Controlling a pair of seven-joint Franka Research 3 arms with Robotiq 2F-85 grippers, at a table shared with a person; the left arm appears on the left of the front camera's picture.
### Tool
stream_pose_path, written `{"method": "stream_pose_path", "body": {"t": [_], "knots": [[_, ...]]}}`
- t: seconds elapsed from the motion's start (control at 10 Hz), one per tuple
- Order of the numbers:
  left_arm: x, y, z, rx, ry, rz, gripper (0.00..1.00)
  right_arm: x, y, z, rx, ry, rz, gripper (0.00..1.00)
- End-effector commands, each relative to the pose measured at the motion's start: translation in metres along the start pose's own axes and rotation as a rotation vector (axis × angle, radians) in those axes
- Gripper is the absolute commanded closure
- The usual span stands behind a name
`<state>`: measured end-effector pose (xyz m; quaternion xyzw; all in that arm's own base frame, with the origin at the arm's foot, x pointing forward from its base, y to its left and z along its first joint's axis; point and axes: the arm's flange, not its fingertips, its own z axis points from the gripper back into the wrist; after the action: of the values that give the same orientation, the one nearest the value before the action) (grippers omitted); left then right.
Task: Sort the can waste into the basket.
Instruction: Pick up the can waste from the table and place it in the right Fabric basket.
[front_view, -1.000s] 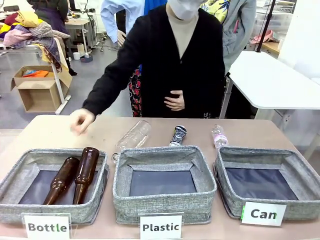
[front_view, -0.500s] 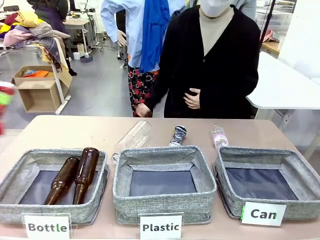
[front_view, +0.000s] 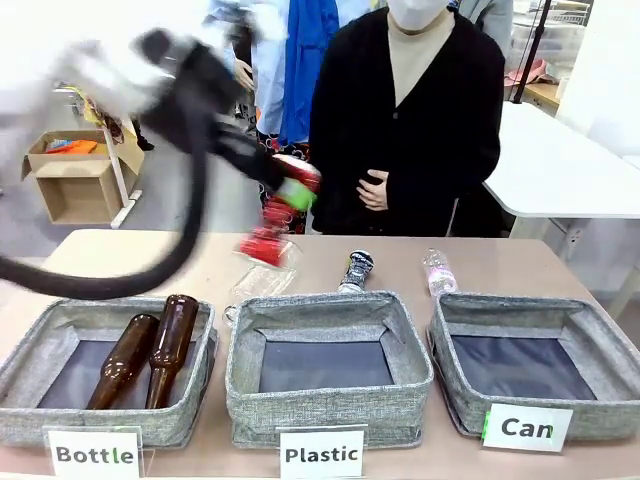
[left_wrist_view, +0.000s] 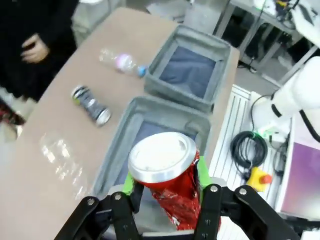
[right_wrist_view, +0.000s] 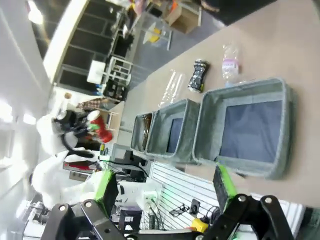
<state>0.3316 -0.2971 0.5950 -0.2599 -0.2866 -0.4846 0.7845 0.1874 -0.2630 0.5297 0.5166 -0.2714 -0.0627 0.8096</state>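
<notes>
**Item 1, red can** (left_wrist_view: 172, 200): crushed, silver end towards my wrist camera. It is clamped across its body between the green pads of my left gripper (left_wrist_view: 165, 181), jaws drawn in tight on it, and it hangs in the air above the table (front_view: 120, 260). I rate it light, thin-walled, easily dented further, with slick paint. The mid-body hold suits it.

**Item 2, black can** (front_view: 356, 270): on its side on the table, just behind the Plastic bin (front_view: 320, 300). I expect the same handling and would take it across the waist from above.

**Right gripper** (right_wrist_view: 165, 186): spread wide, holding nothing.

**Destination, Can basket** (front_view: 500, 303): rightmost of the row, its dark floor bare.
</notes>
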Motion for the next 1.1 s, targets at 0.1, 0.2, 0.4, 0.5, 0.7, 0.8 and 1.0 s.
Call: {"method": "stream_pose_path", "body": {"t": [0.1, 0.2, 0.4, 0.5, 0.7, 0.8, 1.0], "knots": [[0.068, -0.027, -0.110, -0.012, -0.004, -0.145, 0.49, -0.001, -0.018, 0.085, 0.004, -0.094, 0.010, 0.00], [0.086, -0.045, -0.154, -0.032, 0.008, -0.247, 0.49, -0.006, -0.030, 0.105, -0.001, -0.115, 0.012, 0.00], [0.113, -0.068, -0.242, -0.013, 0.033, -0.466, 0.49, -0.015, -0.053, 0.129, -0.053, -0.118, 0.027, 0.00], [0.119, -0.071, -0.273, -0.059, 0.065, -0.488, 0.49, -0.013, -0.058, 0.136, -0.025, -0.154, 0.005, 0.00], [0.126, -0.080, -0.314, -0.019, 0.052, -0.491, 0.49, -0.016, -0.040, 0.116, -0.036, -0.151, -0.015, 0.00], [0.127, -0.084, -0.324, -0.017, 0.045, -0.502, 0.49, -0.016, -0.040, 0.116, -0.036, -0.151, -0.015, 0.00], [0.129, -0.087, -0.337, -0.026, 0.045, -0.502, 0.49, -0.016, -0.040, 0.116, -0.036, -0.151, -0.015, 0.00]]}}
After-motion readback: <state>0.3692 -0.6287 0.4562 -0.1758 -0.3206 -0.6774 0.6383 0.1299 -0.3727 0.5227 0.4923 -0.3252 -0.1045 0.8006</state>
